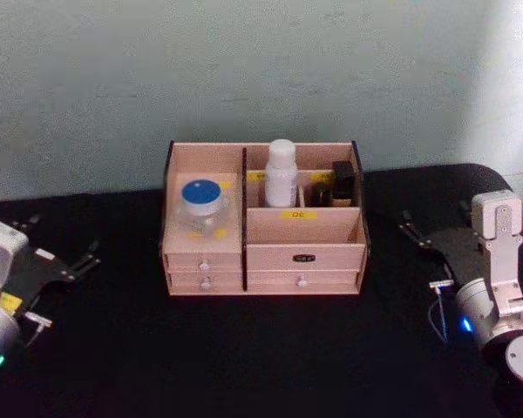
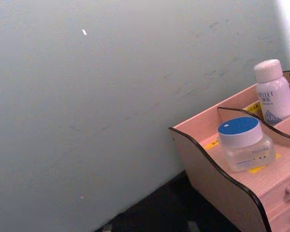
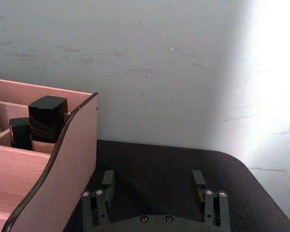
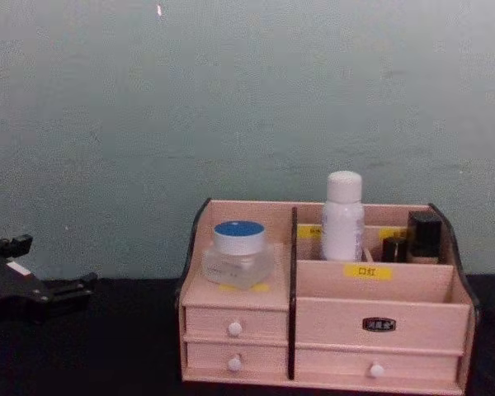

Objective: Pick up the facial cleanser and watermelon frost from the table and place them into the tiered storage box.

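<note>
The tiered storage box (image 1: 305, 237) stands at the table's middle, against the wall. The facial cleanser (image 1: 280, 172) stands upright in its back compartment, right of the divider. On the left step, above the small drawers, sits the watermelon frost (image 1: 201, 198). The left wrist view has the watermelon frost (image 2: 244, 143) in front of the facial cleanser (image 2: 273, 92). From the chest I see the watermelon frost (image 4: 238, 252) left of the facial cleanser (image 4: 342, 216). My left gripper (image 1: 61, 239) rests open and empty at the table's left; my right gripper (image 1: 438, 218) rests open and empty at the right, well apart from the box.
Two small black bottles (image 1: 342, 183) stand in the box's back right compartment, also seen as black bottles (image 3: 47, 123) from the right wrist. A pale wall runs close behind the box. Black tabletop (image 1: 261, 348) lies in front of the box and on both sides.
</note>
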Tool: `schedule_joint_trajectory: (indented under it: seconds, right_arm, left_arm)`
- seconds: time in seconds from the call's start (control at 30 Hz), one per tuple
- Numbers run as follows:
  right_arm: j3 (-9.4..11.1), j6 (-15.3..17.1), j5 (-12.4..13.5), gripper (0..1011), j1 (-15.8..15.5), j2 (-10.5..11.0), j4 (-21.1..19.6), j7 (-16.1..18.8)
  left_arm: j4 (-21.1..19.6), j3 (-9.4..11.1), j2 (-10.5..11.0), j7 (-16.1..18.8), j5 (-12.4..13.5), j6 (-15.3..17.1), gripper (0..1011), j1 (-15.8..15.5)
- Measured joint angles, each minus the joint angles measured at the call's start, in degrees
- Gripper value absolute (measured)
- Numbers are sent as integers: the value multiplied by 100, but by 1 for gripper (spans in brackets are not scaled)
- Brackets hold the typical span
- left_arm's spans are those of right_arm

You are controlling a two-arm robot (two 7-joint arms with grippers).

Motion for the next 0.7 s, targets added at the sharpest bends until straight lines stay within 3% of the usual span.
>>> schedule_joint_trajectory:
  seconds: [0.7]
  right_arm:
    - [-6,1,17,1000,-7,10,-17,10]
  left_arm:
    - [0,0,0,0,0,0,1001,0]
